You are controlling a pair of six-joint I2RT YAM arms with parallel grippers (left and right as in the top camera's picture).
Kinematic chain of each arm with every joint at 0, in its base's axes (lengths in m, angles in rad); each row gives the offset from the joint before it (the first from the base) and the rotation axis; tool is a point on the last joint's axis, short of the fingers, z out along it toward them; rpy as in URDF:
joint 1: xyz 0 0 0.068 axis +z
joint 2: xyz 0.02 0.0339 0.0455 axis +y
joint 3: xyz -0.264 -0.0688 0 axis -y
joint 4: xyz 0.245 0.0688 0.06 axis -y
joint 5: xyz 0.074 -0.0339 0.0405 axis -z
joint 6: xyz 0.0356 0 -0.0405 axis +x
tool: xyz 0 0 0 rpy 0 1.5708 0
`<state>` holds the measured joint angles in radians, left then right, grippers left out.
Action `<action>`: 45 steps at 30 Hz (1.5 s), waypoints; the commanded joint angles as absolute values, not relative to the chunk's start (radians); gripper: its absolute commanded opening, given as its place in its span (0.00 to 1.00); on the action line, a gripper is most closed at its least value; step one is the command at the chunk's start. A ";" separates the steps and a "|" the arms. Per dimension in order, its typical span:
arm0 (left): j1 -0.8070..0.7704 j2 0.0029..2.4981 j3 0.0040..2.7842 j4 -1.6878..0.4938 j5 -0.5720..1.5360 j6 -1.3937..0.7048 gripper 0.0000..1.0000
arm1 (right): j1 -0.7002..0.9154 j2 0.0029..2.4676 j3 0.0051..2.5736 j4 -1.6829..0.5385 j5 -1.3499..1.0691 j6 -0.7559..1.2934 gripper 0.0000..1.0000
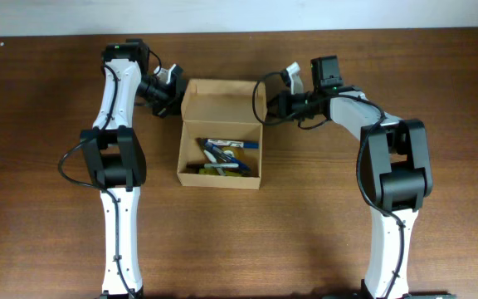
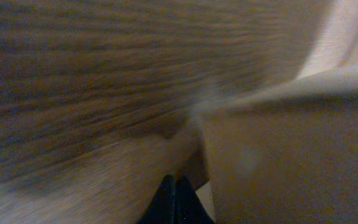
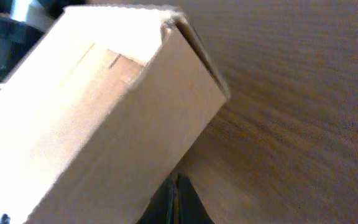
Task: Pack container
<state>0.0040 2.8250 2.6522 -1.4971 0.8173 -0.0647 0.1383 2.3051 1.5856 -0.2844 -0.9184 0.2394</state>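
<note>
The container (image 1: 221, 101) is a tan cardboard box in the middle of the table. It is open, with its flap lid standing up at the far side. Several pens and markers (image 1: 222, 154) lie inside. My left gripper (image 1: 175, 101) is shut at the flap's left edge. In the left wrist view its tips (image 2: 174, 182) sit against the box corner (image 2: 272, 162). My right gripper (image 1: 265, 112) is shut at the flap's right edge. In the right wrist view its tips (image 3: 176, 182) sit under the box side (image 3: 104, 124). Neither gripper shows anything between its fingers.
The brown wooden table (image 1: 48, 166) carries only the box and the two arms. The arm bases stand at the near edge, left (image 1: 121, 249) and right (image 1: 388, 249).
</note>
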 commanded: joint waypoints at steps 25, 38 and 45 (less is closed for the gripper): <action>0.093 2.778 2.802 -1.454 1.130 0.085 0.01 | 0.151 2.284 1.826 -0.360 -1.160 0.222 0.04; 0.066 2.623 2.825 -1.595 1.062 0.149 0.01 | 0.217 2.284 2.208 -1.026 -0.867 -0.106 0.04; 0.009 2.512 2.825 -1.688 0.845 0.144 0.01 | 0.265 2.278 2.364 -1.238 -0.685 -0.169 0.04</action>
